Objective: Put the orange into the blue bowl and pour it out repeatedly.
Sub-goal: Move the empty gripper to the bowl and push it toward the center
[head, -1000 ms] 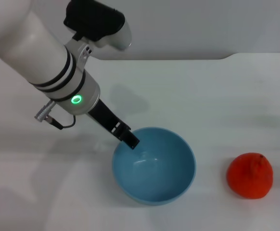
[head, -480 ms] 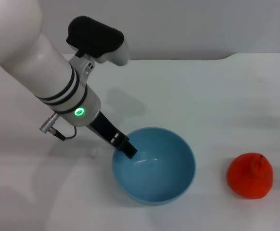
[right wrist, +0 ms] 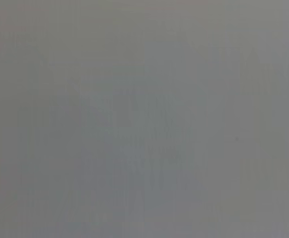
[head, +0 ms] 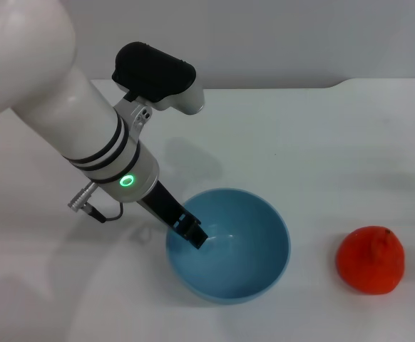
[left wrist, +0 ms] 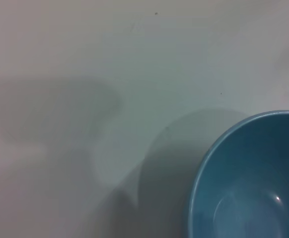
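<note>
The bowl (head: 228,244) stands upright on the white surface (head: 321,142), near the front edge of the head view. It is round and deep, plain light blue, with a smooth glossy inside that catches a small highlight, and nothing lies in it. The left wrist view shows part of its rim and inner wall (left wrist: 253,178), with a soft shadow on the surface beside it.

The orange (head: 370,259) sits on the surface to the right of the bowl, well apart from it. It is a small, bright red-orange fruit, roundish with a lumpy top and a short stem nub, clearly smaller than the bowl.

The left end effector (head: 192,232) reaches down from the left arm, whose white body bears black bands and a glowing green ring. Its dark tip is at the bowl's left rim, dipping just over the edge on the inner side. I cannot tell whether its fingers are apart, together or clamped on the rim, since only one dark tip shows.

The right end effector does not appear in any view; the right wrist view shows only a flat grey field.
</note>
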Robot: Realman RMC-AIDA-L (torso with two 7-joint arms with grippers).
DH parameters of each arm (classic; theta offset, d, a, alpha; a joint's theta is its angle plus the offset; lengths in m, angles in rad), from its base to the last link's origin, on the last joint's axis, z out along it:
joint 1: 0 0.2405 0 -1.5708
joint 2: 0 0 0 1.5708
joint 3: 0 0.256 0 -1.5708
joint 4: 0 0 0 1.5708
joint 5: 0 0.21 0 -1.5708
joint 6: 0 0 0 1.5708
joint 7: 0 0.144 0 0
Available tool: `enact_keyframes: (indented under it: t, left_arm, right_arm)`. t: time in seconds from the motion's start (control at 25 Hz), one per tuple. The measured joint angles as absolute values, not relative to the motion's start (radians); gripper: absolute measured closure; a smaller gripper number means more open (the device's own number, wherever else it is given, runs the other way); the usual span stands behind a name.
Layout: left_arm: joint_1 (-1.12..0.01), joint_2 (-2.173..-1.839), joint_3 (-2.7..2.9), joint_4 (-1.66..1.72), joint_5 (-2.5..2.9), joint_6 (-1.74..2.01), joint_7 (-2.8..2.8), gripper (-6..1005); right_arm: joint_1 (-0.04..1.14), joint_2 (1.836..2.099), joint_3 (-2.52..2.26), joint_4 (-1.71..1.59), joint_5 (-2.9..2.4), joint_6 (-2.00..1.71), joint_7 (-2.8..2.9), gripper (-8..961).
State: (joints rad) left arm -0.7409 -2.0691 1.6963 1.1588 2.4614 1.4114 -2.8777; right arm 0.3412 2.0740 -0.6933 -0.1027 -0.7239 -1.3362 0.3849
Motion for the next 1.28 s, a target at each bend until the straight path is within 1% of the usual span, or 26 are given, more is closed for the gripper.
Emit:
enact_keyframes:
  t: [0.2, 0.52, 0.64, 0.84, 1.0, 1.16, 1.28]
  left_arm:
    - [-0.742, -2.067, 1.695, 1.139, 2.457, 1.413, -2.878, 379]
    - [-0.745, -2.066, 1.695, 1.133, 2.457, 1.415, -2.878, 711]
    - [-0.744, -2.067, 1.689, 1.134, 2.458, 1.413, -2.878, 830]
    - [-0.74, -2.067, 1.668, 1.142, 2.457, 1.406, -2.878, 994]
    - [-0.736, -2.068, 1.631, 1.149, 2.456, 1.396, -2.878, 998]
    - [-0.734, -2.068, 1.585, 1.15, 2.456, 1.381, -2.878, 1000]
    - [-0.734, -2.067, 1.563, 1.151, 2.456, 1.372, -2.878, 1001]
  right_arm:
    - [0.336, 2.075, -0.693, -0.103, -0.724, -1.337, 0.385, 384]
    - [0.34, 2.075, -0.704, -0.103, -0.726, -1.338, 0.399, 383]
    - [0.345, 2.071, -0.736, -0.11, -0.726, -1.335, 0.473, 383]
    - [0.333, 2.049, -0.879, -0.248, -0.781, -1.258, 0.836, 383]
    - [0.325, 2.018, -0.9, -0.446, -1.04, -1.201, 1.255, 383]
    - [0.326, 1.997, -0.878, -0.746, -1.451, -1.221, 1.752, 383]
    - [0.374, 1.982, -0.82, -0.98, -1.827, -1.348, 2.119, 383]
